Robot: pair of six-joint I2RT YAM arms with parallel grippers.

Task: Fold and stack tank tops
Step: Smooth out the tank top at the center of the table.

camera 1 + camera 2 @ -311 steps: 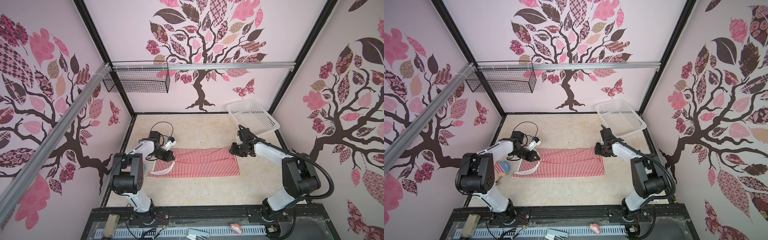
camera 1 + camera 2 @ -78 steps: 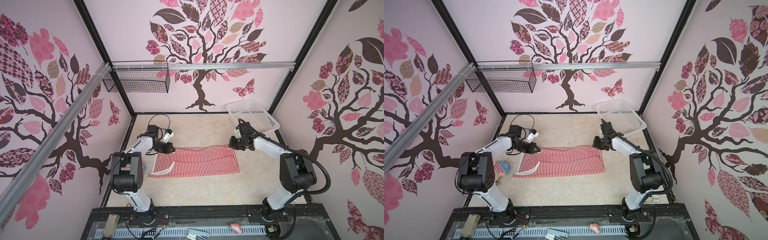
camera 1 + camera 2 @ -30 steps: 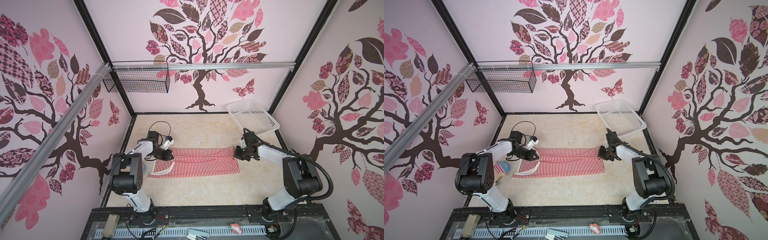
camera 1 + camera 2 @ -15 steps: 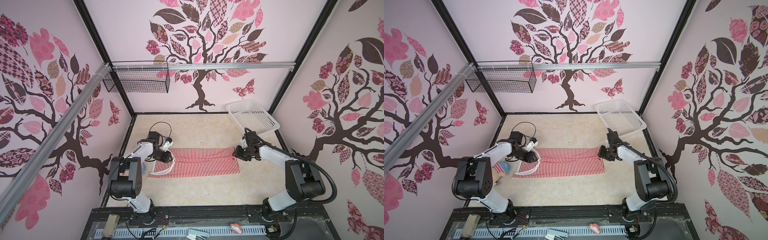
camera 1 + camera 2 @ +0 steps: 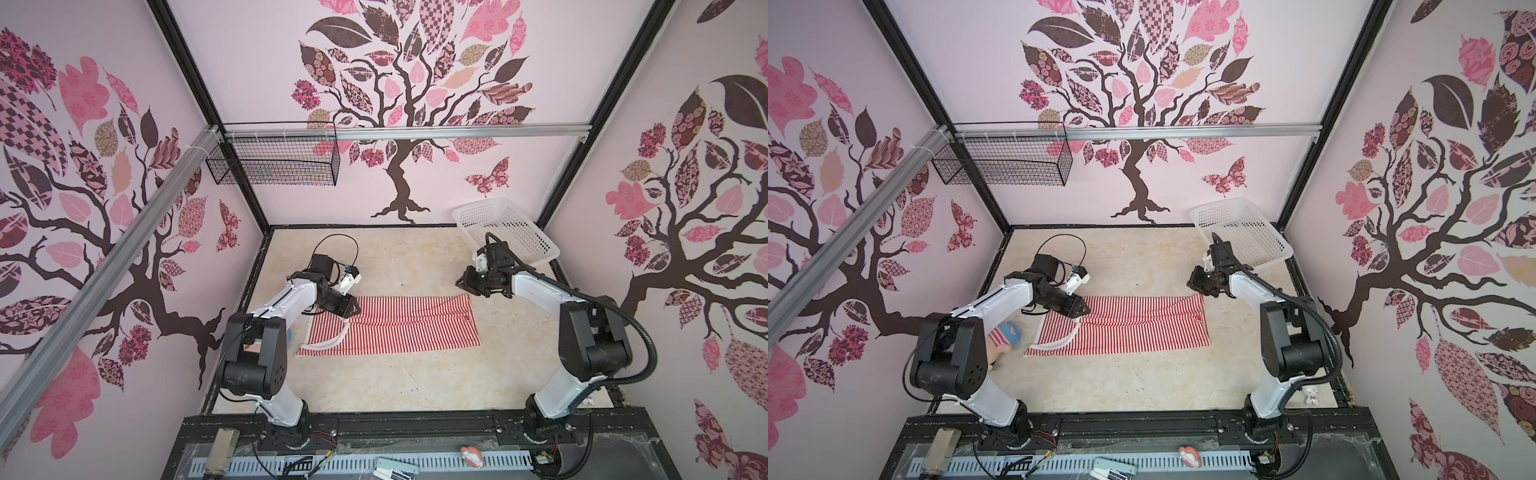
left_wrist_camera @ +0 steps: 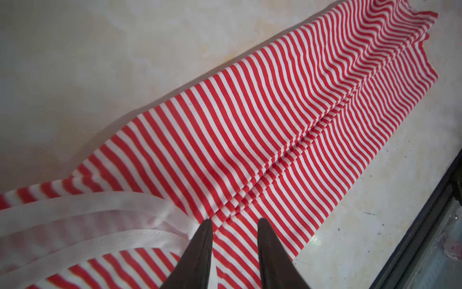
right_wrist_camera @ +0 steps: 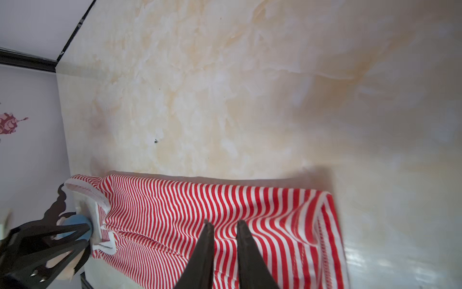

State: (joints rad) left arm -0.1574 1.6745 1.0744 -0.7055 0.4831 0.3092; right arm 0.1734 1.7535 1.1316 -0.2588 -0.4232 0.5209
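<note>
Top views, both: a beige marbled worktop (image 5: 395, 257) is seen, walled in by pink panels printed with trees.

- One tank top (image 5: 390, 328) is laid flat mid-worktop, between the two arms. It is folded lengthwise into a long striped band. The white-trimmed strap end is turned toward the left arm, the hem end toward the right arm. A lengthwise crease is noted in the left wrist view (image 6: 300, 140).
- White perforated basket (image 5: 482, 204): set at the far right corner of the worktop, tipped at an angle, well apart from the tank top.
- Black wire basket (image 5: 274, 162): hung from the rail on the far wall, left side.
- Left claw (image 5: 349, 309): held over the far strap corner of the tank top. In the wrist view (image 6: 233, 222) the jaws are seen parted, nothing gripped between them. The tips are clear of the cloth.
- Right claw (image 5: 463, 282): raised beyond the far hem corner, clear of the cloth. In the wrist view (image 7: 223, 224) the jaws are seen narrowly parted and nothing is held.
- Small blue-capped figure (image 5: 1007, 336): lying beside the strap end, partly hidden by the left arm.
</note>
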